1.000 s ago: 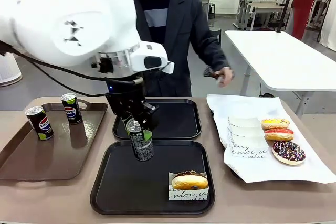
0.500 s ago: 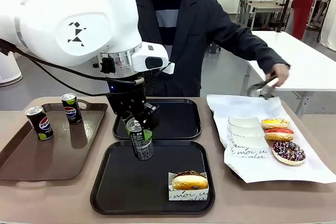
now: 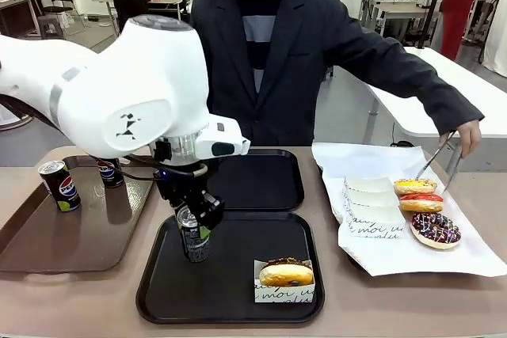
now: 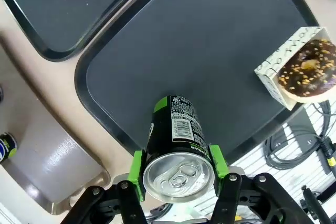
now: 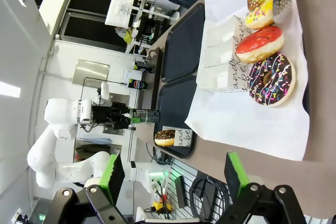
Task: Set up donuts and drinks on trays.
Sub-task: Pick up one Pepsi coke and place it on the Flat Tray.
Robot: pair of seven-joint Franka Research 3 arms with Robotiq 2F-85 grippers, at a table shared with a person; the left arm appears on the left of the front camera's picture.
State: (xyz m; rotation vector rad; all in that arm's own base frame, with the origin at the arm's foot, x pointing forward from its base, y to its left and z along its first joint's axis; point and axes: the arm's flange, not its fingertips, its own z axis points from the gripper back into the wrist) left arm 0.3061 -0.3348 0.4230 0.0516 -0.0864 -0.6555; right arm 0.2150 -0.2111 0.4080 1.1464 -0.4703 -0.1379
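While the left tool (image 4: 178, 174) grips a black can (image 4: 176, 129) by its upper end, jaws narrowed on its sides, the can hangs directly below the tool over the left part of the near black tray (image 3: 238, 282). Whether its base touches the tray floor cannot be determined.

Status, judged from the present layout:
- Near tray: one chocolate donut (image 3: 286, 273) in a white paper sleeve sits to the right of the tool, close to the robot-side rim. The can is at the tray but not released.
- Far black tray (image 3: 265, 184), just beyond the tool: no donut and no can on it.
- Brown tray (image 3: 47, 239), to the left of the tool: two more cans (image 3: 60, 184) stand there, apart from each other.
- White paper sheet (image 3: 475, 259), well to the right of the tool: yellow donut (image 3: 415, 187), red donut (image 3: 421, 202) and sprinkled chocolate donut (image 3: 435, 229), beside a stack of paper sleeves (image 3: 372, 211). A person holds tongs (image 3: 438, 160) just above the yellow donut.

Roughly half is outstanding: release this can, then equip the far tray.

The right tool (image 5: 173, 174) is spread wide and holds nothing.

Markings: the brown-tray cans carry the Pepsi logo. Sleeve script begins "moi"; the rest is unclear. A barcode shows on the held can; its fine print is too small to read.
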